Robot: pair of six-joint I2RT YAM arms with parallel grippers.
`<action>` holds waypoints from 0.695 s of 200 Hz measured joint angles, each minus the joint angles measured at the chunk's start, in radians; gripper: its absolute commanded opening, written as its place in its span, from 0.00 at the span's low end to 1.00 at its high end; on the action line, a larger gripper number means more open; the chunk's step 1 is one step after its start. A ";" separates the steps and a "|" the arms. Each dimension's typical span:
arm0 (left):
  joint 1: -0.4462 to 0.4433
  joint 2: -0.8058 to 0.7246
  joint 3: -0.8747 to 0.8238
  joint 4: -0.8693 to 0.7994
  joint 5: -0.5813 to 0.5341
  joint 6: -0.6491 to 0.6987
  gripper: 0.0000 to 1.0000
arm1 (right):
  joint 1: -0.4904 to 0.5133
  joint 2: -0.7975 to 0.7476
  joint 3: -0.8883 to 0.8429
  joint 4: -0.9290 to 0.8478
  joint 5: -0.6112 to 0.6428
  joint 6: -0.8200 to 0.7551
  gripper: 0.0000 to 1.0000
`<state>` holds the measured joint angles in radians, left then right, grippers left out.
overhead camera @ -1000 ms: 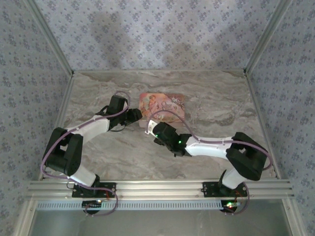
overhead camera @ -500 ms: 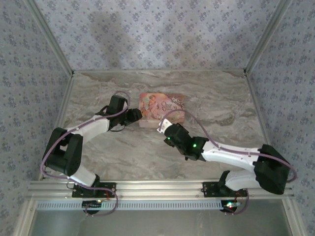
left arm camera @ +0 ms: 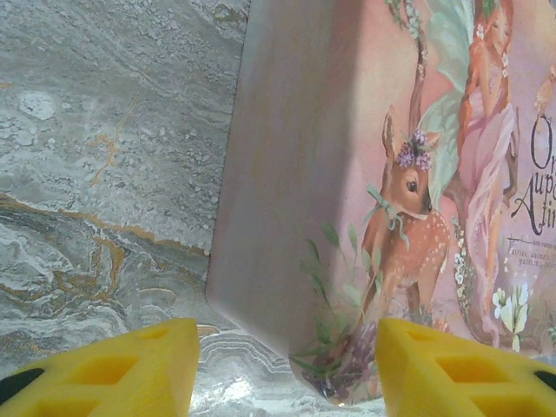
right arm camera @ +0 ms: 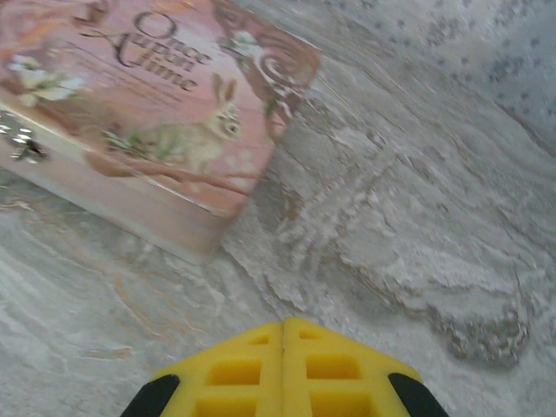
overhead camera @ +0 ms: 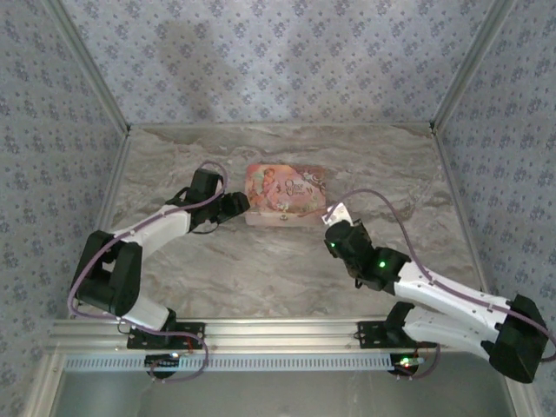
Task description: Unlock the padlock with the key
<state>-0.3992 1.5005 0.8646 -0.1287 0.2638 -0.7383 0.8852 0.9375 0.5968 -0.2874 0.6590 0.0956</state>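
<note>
2 arms lay bent over the marble table point(overhead camera: 174, 165), 1 on each side of a pink box point(overhead camera: 285, 195) that sat flat near the middle. From above, the left gripper point(overhead camera: 241, 203) was at the box's left side, just beside its wall. The right gripper point(overhead camera: 337, 223) stood off the box's front right corner, near it but apart.

In the left wrist view the left gripper point(left arm camera: 287, 373) was released, its 2 yellow fingers point(left arm camera: 113, 369) standing apart with a wide gap between them. The box's near corner rose in that gap, ahead of the tips, and neither finger was seen touching it. The lid showed a fawn with flowers on its head and part of some lettering.

In the right wrist view the right gripper point(right arm camera: 282, 369) was clenched, its 2 yellow fingers point(right arm camera: 230, 372) pressed flat together above bare table. Whether the key lay between them could not be told. Ahead and to the left lay the box, its lid showing a rabbit and the words "Once Upon a Time". A small silvery fitting point(right arm camera: 23, 148) sat on the box's front edge, at the far left of that view. It was too small and blurred to tell whether it was the padlock.
</note>
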 measured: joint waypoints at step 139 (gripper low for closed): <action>0.000 -0.134 -0.040 -0.010 -0.003 -0.007 0.59 | -0.461 0.069 -0.060 0.018 -0.367 0.298 0.00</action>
<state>-0.3992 1.3663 0.8249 -0.1390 0.2607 -0.7456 0.4244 1.0069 0.5365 -0.2695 0.2920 0.3939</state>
